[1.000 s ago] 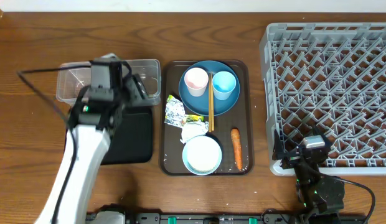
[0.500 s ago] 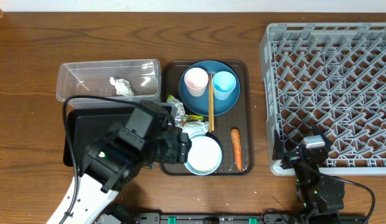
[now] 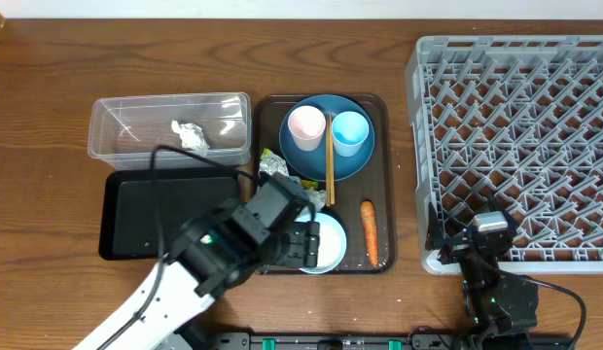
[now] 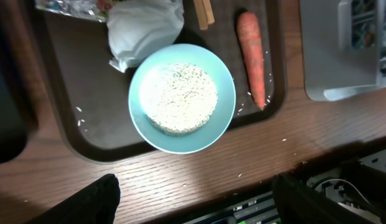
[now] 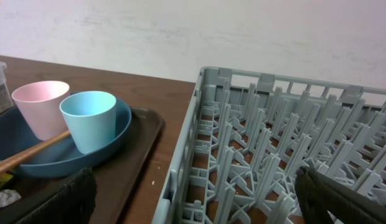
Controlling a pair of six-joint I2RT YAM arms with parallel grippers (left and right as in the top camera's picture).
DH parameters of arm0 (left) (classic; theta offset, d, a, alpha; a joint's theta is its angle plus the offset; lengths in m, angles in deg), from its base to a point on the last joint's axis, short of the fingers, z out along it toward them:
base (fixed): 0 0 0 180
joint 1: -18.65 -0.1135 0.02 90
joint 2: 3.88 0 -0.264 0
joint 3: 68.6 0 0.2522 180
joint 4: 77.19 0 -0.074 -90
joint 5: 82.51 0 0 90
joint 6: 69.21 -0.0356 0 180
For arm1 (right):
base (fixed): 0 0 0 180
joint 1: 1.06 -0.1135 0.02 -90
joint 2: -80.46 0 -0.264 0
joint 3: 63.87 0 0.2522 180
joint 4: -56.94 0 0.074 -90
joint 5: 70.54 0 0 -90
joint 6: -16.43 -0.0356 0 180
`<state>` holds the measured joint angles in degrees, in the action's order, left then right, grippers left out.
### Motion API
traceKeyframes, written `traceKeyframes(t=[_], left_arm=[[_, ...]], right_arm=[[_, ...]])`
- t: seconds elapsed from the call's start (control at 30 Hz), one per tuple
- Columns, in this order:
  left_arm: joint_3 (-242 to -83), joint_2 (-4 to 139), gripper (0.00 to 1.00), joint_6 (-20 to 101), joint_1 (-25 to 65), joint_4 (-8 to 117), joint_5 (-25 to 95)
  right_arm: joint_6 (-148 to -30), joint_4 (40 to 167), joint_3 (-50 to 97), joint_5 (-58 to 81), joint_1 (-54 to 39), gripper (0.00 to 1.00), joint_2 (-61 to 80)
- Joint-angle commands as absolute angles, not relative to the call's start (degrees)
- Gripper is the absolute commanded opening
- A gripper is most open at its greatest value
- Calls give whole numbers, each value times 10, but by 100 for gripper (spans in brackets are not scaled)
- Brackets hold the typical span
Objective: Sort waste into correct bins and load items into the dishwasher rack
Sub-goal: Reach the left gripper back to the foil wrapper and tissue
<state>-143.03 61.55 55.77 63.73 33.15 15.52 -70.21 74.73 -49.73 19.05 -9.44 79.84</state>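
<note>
Presently our left gripper (image 4: 196, 190) hangs with jaws spread and empty over the bowl (image 4: 146, 127) of rice (image 4: 179, 99) at the near end of the tray (image 4: 87, 81). The right gripper (image 5: 193, 199), equally spread, sits by the rack (image 5: 255, 124). We judge the bowl light, stiff and slick, so we would pinch its bare rim and keep it level.

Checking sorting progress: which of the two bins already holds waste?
The clear plastic rectangular tub: a crumpled white napkin lies in it; the shallow black tray looks bare.

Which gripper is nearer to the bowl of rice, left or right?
Left. The left gripper hangs open right above the bowl; the right gripper sits far aside, at the dishwasher rack's near corner.
</note>
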Motion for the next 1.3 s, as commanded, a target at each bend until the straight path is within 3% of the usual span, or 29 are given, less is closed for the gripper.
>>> traceKeyframes(t=[0.0,0.43,0.63,0.73,0.9,1.0,1.1,1.27], left_arm=[[-1422,644,81,575,647,341,133],[-1422,757,81,569,646,464,27],[-1422,777,76,571,607,437,-66],[-1422,777,75,566,548,415,-47],[-1422,790,75,477,483,444,91],[-1422,812,75,459,474,453,80],[-1422,841,66,459,475,455,84],[-1422,886,61,432,475,484,86]], right_arm=[[-708,750,-498,192,-99,99,801],[-708,750,-498,192,-99,99,801],[-707,750,-498,192,-99,99,801],[-708,750,-498,192,-99,99,801],[-708,750,-498,192,-99,99,801],[-707,750,-498,192,-99,99,801],[-707,750,-498,192,-99,99,801],[-708,750,-498,192,-99,99,801]])
